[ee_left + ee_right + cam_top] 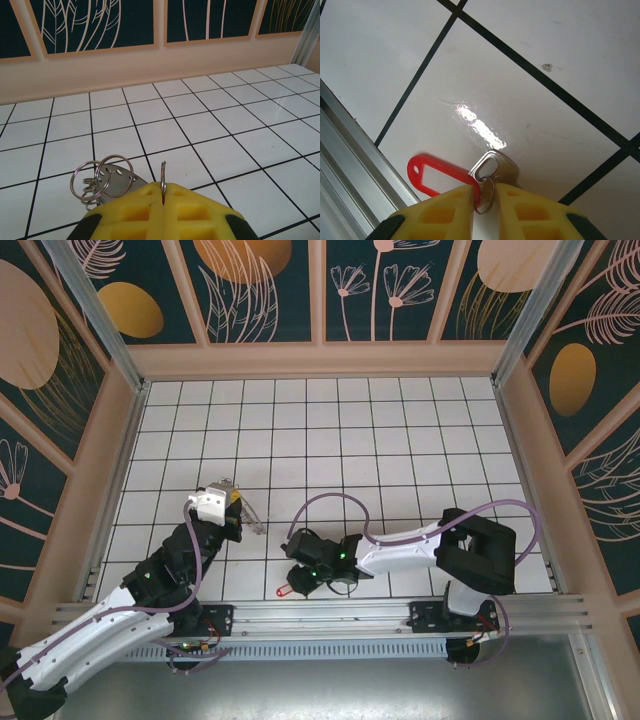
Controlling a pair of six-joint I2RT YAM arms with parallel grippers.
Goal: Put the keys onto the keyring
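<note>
The keys lie on the white tiled floor: a silver key joined by a small ring to a red tag. My right gripper has its yellow fingers closed in on that small ring and the tag's end, with a narrow gap left. From above, the keys are a small red piece just left of the right gripper, near the front rail. My left gripper is shut on the keyring, a thin wire seen edge-on. The left gripper holds the keyring above the floor.
Small silver split rings and a metal plate with a row of holes hang left of the left fingers. An aluminium rail runs along the near edge, close to the keys. Wooden walls enclose the tiled floor.
</note>
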